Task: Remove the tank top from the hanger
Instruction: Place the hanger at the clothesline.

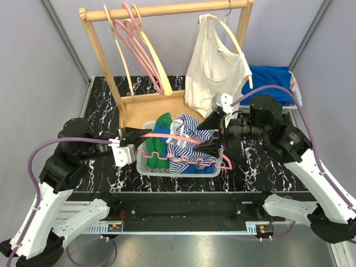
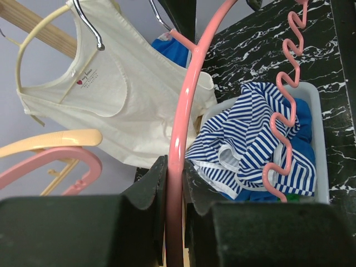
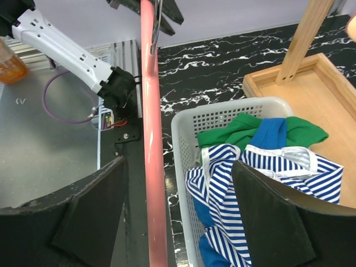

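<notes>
Left hand [image 2: 174,179] clenched on pink hanger [image 2: 186,100]; right hand [image 3: 178,172] released, straddling it; striped tank top [image 2: 250,128] atop the other clothes in basket [image 3: 186,144].

Pink hanger seen from the right wrist, standing between the open fingers of the right tool [image 3: 179,167], beside a basket of clothes.

The two dark fingers [image 3: 92,219] fill the bottom corners, set wide apart. The pink hanger [image 3: 151,139] runs straight up between them, nearer the left-hand finger and touching neither. At the top edge the left tool [image 3: 147,6] flanks the hanger on both sides. To the right, a white basket [image 3: 183,119] on the black marbled worktop [image 3: 222,61] holds a blue-and-white striped garment [image 3: 222,189], a green garment [image 3: 239,130] and a plain blue garment [image 3: 272,130]. A wooden tray [image 3: 311,94] with an upright post lies beyond. A white arm segment [image 3: 61,41] crosses the upper left above a grey metal surface [image 3: 44,150].
</notes>
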